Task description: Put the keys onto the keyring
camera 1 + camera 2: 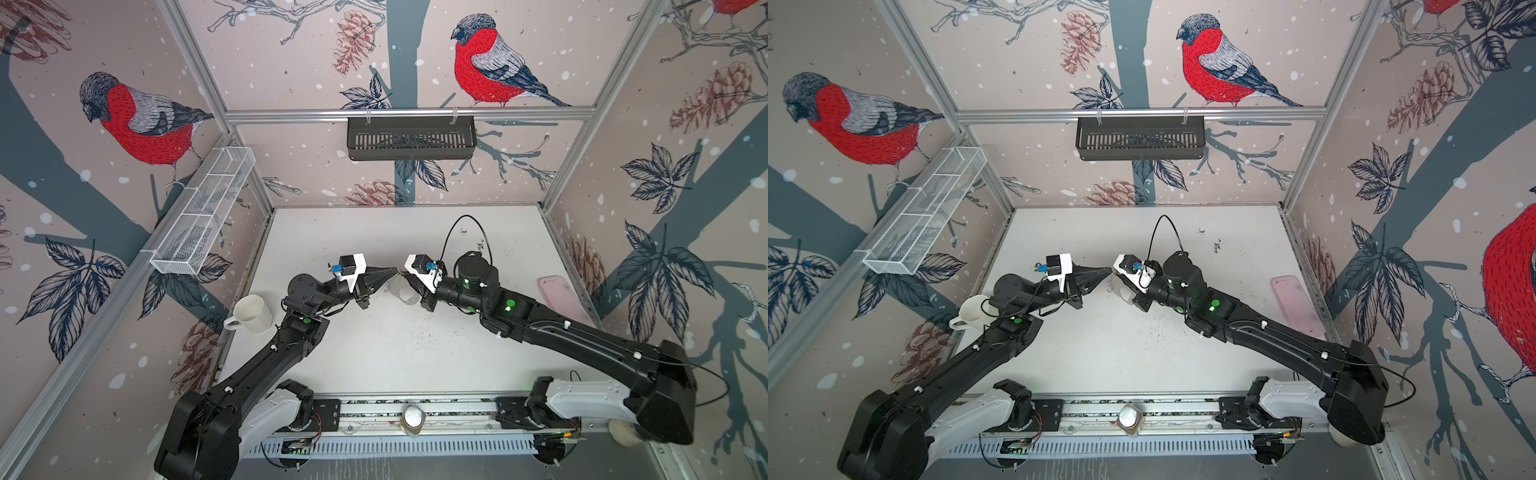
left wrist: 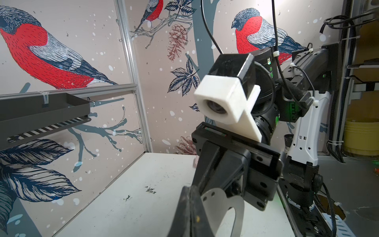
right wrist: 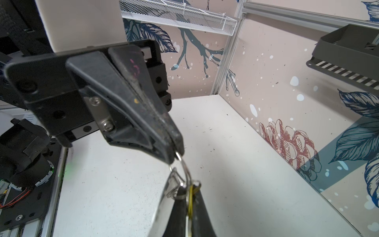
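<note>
- The keyring point(image 2: 223, 203), a flat grey plate with a cut-out and small holes, hangs in the air above the desk point(image 1: 374, 353) between the two arms.
- Left gripper point(image 3: 177, 158): fingers closed on one of the plate's small metal rings point(image 3: 185, 168).
- Right gripper point(image 2: 191, 207): fingers closed against the plate; a sliver of yellow shows between them.
- A white mug point(image 1: 249, 313) stands at the desk's left edge.

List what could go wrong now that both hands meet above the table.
1. The left hand pinches a little metal ring at its very tip; a sideways tug could slip it out.
2. The keyring hangs in the air over the table, so it may drop if that ring slips.
3. Only a thin yellow edge of the keys shows in the shut right hand; they might twist.
</note>
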Action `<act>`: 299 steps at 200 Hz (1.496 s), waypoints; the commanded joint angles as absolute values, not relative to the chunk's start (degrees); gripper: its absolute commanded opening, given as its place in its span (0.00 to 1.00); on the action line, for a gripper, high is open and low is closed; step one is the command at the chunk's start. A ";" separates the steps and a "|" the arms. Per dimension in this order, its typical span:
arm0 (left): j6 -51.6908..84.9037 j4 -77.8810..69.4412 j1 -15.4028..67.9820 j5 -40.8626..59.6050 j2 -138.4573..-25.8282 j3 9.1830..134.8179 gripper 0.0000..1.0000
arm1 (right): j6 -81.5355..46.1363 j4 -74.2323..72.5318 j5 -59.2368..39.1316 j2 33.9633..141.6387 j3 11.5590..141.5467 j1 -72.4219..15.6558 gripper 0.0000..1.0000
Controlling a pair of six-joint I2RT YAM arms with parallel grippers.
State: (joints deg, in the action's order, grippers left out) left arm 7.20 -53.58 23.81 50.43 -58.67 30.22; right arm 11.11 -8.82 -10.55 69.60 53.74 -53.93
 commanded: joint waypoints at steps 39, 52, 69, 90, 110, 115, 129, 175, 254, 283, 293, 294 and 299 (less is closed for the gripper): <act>6.77 -55.37 23.64 50.31 -57.99 29.79 0.00 | 11.66 -10.08 -7.40 67.37 53.80 -53.92 0.01; 6.72 -55.17 23.64 50.34 -58.25 29.88 0.00 | 11.83 -10.60 -7.16 67.00 53.79 -54.01 0.01; 6.16 -53.67 23.64 50.66 -58.68 30.49 0.00 | 11.71 -11.56 -6.27 66.88 54.03 -54.02 0.00; 5.89 -52.85 23.64 50.89 -59.30 31.00 0.00 | 11.62 -11.85 -6.10 66.88 54.63 -53.98 0.00; 5.54 -52.47 23.64 50.56 -59.68 31.13 0.00 | 11.86 -12.28 -6.42 66.73 54.93 -54.01 0.00; 5.54 -52.39 23.64 50.44 -59.85 31.19 0.00 | 11.87 -12.32 -6.50 66.63 54.93 -54.03 0.00; 5.27 -52.12 23.62 50.16 -60.01 31.19 0.00 | 11.93 -12.86 -6.80 66.14 54.93 -54.13 0.00; 5.90 -52.44 23.64 48.78 -61.62 31.66 0.18 | 12.34 -14.09 -6.85 65.09 55.35 -54.14 0.00; 8.26 -56.35 23.79 38.94 -60.84 29.30 0.45 | 11.52 -14.12 -0.86 66.27 57.70 -54.14 0.00; 7.67 -57.75 24.67 34.79 -59.43 26.97 0.47 | 10.82 -14.79 1.41 66.86 58.35 -54.12 0.00; 6.99 -58.01 25.40 33.08 -59.02 26.19 0.47 | 10.48 -15.09 2.42 67.12 58.61 -54.13 0.00; 6.97 -58.01 25.49 32.80 -59.00 26.10 0.47 | 10.38 -15.10 2.53 67.13 58.66 -54.13 0.00; 6.67 -57.95 25.93 31.67 -58.82 25.65 0.47 | 10.22 -15.27 3.02 67.27 58.75 -54.02 0.00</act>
